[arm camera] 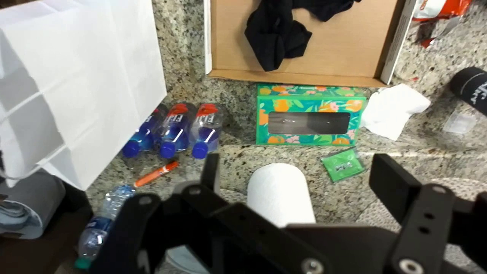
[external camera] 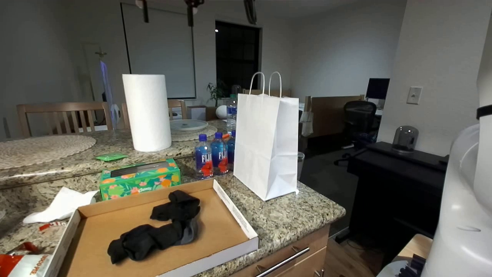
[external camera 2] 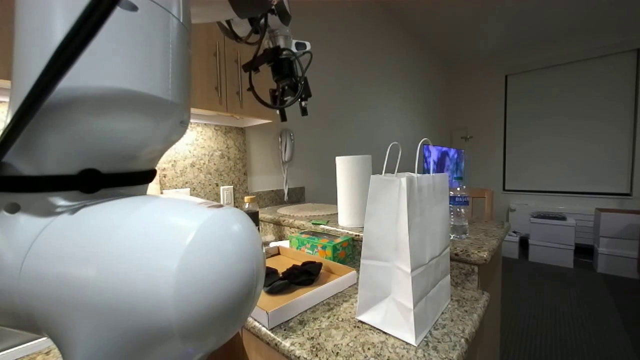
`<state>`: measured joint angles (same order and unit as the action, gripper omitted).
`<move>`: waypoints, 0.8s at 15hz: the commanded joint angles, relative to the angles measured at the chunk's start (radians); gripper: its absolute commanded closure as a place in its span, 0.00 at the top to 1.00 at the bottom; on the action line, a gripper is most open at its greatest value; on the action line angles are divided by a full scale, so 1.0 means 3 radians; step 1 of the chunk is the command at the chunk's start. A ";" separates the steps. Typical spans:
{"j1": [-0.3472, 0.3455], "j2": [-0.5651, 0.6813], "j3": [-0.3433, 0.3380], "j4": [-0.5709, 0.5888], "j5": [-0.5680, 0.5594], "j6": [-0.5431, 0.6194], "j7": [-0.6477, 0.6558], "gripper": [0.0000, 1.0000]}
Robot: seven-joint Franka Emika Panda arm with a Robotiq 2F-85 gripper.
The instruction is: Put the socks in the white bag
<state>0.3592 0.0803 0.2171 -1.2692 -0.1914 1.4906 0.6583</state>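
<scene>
The black socks [external camera: 146, 239] lie bunched in a shallow cardboard tray [external camera: 221, 231] on the granite counter; the wrist view cuts the socks [arm camera: 276, 36] off at its top edge. Beside the tray stands the white bag [external camera: 261, 142], upright, its twisted handles raised; its inside is hidden in both exterior views. In the wrist view the white bag [arm camera: 91, 72] fills the upper left. My gripper [external camera 2: 294, 113] hangs high above the counter, well clear of socks and bag. Its fingers are spread wide in the wrist view, and the gripper [arm camera: 295, 165] holds nothing.
A tall paper towel roll [external camera: 148, 113] stands on the raised ledge behind the tray. A flowered tissue box [external camera: 142, 179] and several blue-capped bottles [arm camera: 173, 131] line the tray's back side and the bag. A crumpled napkin [arm camera: 393, 110] lies near the tray's corner.
</scene>
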 commanded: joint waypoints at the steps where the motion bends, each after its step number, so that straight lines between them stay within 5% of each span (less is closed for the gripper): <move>1: 0.0110 -0.0125 0.0120 -0.0454 -0.0002 0.0361 -0.0180 1.00; 4: 0.0226 -0.0161 0.0212 -0.0686 -0.0034 0.0371 -0.0125 1.00; 12: 0.0274 0.0005 0.0332 -0.0528 -0.0044 0.0239 -0.0041 1.00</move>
<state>0.4580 0.0777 0.2978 -1.4345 -0.2020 1.5667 0.6447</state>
